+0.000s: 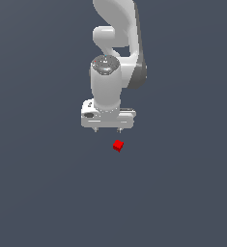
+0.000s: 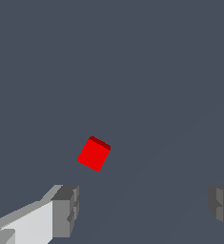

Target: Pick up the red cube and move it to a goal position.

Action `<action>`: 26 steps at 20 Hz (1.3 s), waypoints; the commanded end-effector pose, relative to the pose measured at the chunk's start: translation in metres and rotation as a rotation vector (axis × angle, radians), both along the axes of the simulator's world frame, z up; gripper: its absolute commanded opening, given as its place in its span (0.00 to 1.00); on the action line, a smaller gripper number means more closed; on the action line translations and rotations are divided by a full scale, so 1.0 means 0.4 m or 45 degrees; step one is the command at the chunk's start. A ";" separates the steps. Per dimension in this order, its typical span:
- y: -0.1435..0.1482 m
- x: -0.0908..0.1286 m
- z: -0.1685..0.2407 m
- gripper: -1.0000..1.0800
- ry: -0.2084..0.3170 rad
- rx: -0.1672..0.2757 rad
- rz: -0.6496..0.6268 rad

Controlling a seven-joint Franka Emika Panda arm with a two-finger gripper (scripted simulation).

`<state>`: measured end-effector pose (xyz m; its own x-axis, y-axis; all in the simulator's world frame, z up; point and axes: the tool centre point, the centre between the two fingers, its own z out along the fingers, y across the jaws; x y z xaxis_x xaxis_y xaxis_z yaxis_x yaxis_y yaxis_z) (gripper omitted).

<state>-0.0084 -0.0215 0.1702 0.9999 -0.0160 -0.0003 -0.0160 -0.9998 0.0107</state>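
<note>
The gripper point(image 1: 107, 130) hangs with its jaws spread wide and nothing between them; in the wrist view the two fingertips point(image 2: 66, 209) sit far apart. The red cube point(image 1: 118, 145) rests on the plain dark floor, just ahead of the fingers and off the line between them, nearer one pad than the other; it is turned at an angle to the jaw line.

The risk, as I judge it, is a straight descent from here; one pad could land on the cube or nudge it aside, since the cube is not centred; its skewed faces could also make it twist or squirt out as the jaws close.

No brand, label or writing is readable anywhere.
</note>
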 end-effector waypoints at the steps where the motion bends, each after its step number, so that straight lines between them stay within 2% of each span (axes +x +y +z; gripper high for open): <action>1: 0.000 0.000 0.000 0.96 0.000 0.000 0.000; 13: 0.020 -0.010 -0.067 0.96 -0.001 0.002 -0.115; 26: 0.084 -0.024 -0.272 0.96 -0.003 0.007 -0.464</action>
